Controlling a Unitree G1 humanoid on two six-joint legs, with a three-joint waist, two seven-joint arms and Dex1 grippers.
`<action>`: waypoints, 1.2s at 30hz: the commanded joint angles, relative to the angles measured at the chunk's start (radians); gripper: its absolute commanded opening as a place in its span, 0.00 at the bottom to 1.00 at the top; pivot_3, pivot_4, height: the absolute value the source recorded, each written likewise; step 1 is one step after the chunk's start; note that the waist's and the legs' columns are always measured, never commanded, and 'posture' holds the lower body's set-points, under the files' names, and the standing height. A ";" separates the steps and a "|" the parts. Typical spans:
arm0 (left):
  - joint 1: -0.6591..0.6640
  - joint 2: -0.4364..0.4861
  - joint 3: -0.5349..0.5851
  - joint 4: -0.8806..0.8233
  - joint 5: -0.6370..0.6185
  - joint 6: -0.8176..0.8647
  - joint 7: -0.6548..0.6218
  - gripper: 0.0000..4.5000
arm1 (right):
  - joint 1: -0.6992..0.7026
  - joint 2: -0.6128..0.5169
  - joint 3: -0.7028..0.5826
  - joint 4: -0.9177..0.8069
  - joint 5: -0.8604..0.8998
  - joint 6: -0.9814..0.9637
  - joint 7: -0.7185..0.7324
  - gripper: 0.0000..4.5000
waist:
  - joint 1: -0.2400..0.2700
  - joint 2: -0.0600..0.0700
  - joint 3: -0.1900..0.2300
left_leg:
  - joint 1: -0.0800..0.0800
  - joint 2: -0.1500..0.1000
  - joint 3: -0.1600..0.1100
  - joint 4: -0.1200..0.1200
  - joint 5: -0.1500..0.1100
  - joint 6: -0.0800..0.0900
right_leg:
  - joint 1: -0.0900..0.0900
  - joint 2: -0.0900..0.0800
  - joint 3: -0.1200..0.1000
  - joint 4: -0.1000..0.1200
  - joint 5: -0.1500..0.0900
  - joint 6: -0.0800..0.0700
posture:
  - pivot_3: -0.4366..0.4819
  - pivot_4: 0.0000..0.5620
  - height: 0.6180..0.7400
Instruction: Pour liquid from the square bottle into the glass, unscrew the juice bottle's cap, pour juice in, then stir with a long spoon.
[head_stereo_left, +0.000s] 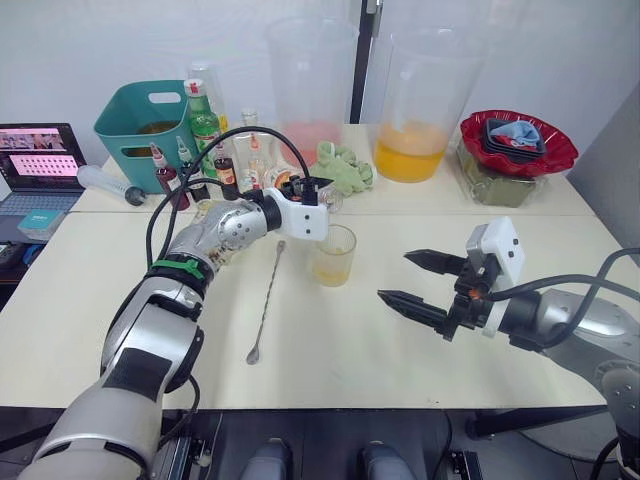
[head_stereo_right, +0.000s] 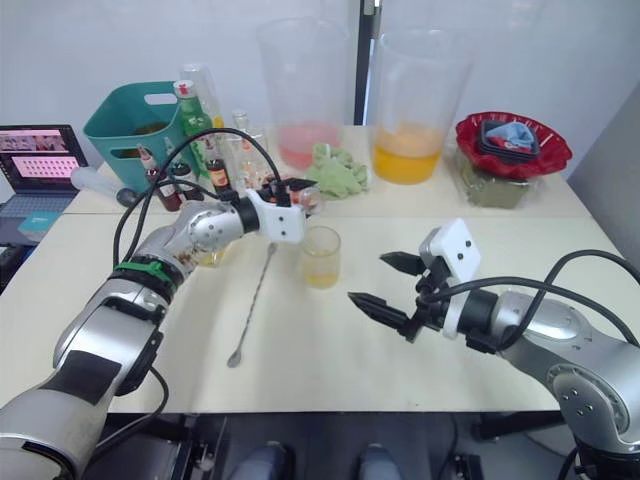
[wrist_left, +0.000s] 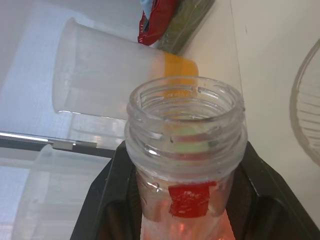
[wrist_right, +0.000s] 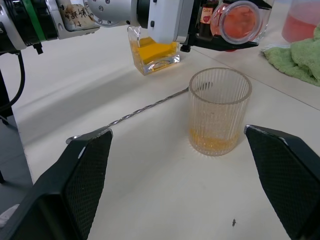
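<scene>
My left gripper (head_stereo_left: 318, 186) is shut on the juice bottle (wrist_left: 185, 130), holding it tipped on its side just behind the glass (head_stereo_left: 332, 255). The bottle's threaded neck is bare, its mouth (wrist_right: 240, 22) shows pink-orange liquid inside, and the cap is out of view. The ribbed glass holds a thin layer of yellow liquid. The square bottle (wrist_right: 152, 50) stands on the table under my left forearm. Left of the glass the long spoon (head_stereo_left: 266, 300) lies flat on the table. My right gripper (head_stereo_left: 397, 277) hovers open to the right of the glass, holding nothing.
Two huge pitchers stand at the back, one with pink liquid (head_stereo_left: 310, 90) and one with orange (head_stereo_left: 415, 100). A green cloth (head_stereo_left: 345, 168), small red-capped bottles (head_stereo_left: 165, 175), a tall green bottle (head_stereo_left: 203, 120), a teal bin (head_stereo_left: 150, 120), a red bowl (head_stereo_left: 518, 140) and a laptop (head_stereo_left: 40, 165) line the rear and left.
</scene>
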 joint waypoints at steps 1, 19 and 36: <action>-0.049 0.019 -0.010 -0.024 0.043 -0.041 0.087 0.36 | 0.000 -0.023 -0.032 -0.023 0.019 -0.005 0.000 0.99 | 0.000 0.000 0.000 | 0.000 0.000 0.000 0.000 0.000 0.000 | 0.000 0.000 0.000 0.000 0.000 0.000 | 0.48 0.27 1.00; -0.061 0.043 -0.079 0.006 0.169 -0.056 0.259 0.36 | 0.012 -0.034 -0.034 -0.014 0.013 -0.027 0.009 0.99 | 0.000 0.000 0.000 | 0.000 0.000 0.001 0.003 0.000 0.000 | 0.000 0.000 0.000 0.001 0.000 0.000 | 0.48 0.27 1.00; -0.074 0.038 -0.082 0.025 0.166 -0.051 0.260 0.36 | 0.012 -0.028 -0.025 -0.011 0.001 -0.037 0.011 0.99 | 0.000 0.000 0.000 | -0.001 0.000 0.001 0.008 0.000 0.000 | 0.000 0.000 0.000 0.003 0.000 0.000 | 0.48 0.27 1.00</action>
